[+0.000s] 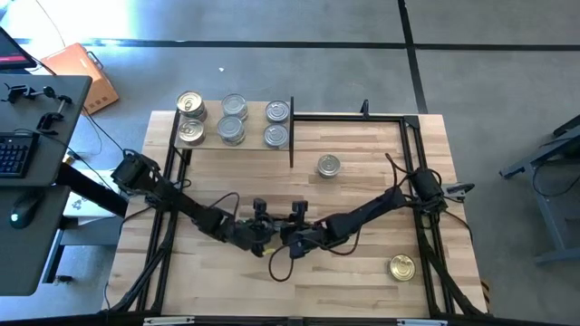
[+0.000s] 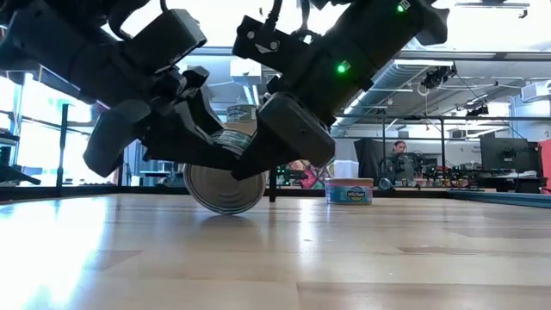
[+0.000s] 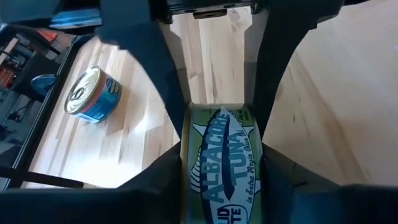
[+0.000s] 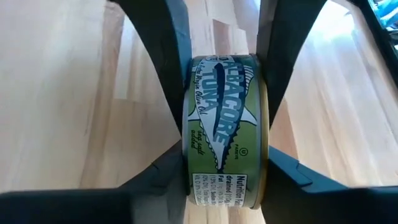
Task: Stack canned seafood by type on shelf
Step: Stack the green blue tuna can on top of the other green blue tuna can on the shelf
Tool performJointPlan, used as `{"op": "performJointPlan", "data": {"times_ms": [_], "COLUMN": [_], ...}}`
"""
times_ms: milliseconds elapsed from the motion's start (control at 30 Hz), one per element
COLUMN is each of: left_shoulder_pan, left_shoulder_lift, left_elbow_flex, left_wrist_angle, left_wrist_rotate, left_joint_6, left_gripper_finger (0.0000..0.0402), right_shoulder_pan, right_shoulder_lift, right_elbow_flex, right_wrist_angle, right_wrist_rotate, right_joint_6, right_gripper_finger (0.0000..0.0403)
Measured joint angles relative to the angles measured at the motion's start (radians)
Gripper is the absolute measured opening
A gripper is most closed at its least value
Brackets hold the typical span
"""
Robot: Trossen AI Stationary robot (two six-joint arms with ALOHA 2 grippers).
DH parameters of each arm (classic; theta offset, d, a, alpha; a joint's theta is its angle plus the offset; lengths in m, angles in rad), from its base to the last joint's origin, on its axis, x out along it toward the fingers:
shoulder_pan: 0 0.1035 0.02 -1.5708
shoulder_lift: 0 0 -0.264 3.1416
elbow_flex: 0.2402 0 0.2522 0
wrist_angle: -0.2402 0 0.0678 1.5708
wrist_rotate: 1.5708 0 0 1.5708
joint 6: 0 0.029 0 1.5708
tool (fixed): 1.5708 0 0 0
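Albacore tuna tin (image 4: 224,127) stands on edge on the table (image 1: 362,190), clamped between both pairs of fingers: left gripper (image 1: 260,237) and right gripper (image 1: 292,239) each grip it. Shelf (image 1: 208,143) holds 6 tins; 2 loose tins plus this 1 are left, well away from the grippers.

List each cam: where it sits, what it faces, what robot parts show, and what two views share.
High: overhead, straight down on table, shelf; both arms.
Low: table height, level toward room; both grippers above green tuna tin on edge.
Left wrist: along left gripper, clamped on the tin; right's fingers opposite.
Right wrist: along right gripper, clamped on it too.
Shared: both wrist views show the same tin.
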Motion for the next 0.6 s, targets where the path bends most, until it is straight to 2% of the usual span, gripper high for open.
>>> {"op": "performJointPlan", "data": {"times_ms": [133, 233, 400, 600], "left_shoulder_pan": [-0.011, -0.030, -0.054, 0.026], "left_shoulder_lift": [0.001, -0.001, -0.041, -0.193], "left_elbow_flex": [0.030, 0.068, 0.159, 0.270], "left_wrist_angle": [-0.040, -0.137, -0.335, -0.553], "left_wrist_rotate": [0.001, -0.070, -0.247, -0.302], "left_joint_6": [0.015, 0.020, 0.084, 0.143], "left_gripper_finger": [0.0121, 0.0121, 0.0121, 0.0121], "right_shoulder_pan": [0.000, 0.009, 0.059, 0.121], "right_shoulder_lift": [-0.008, -0.031, -0.043, -0.042], "right_elbow_flex": [0.001, 0.000, -0.025, -0.109], "right_wrist_angle": [-0.080, -0.209, -0.379, -0.346], "right_wrist_rotate": [-0.020, -0.008, 0.100, 0.245], "right_joint_6": [0.055, 0.190, 0.422, 0.618], "right_gripper_finger": [0.0186, 0.0212, 0.0215, 0.0214]}}
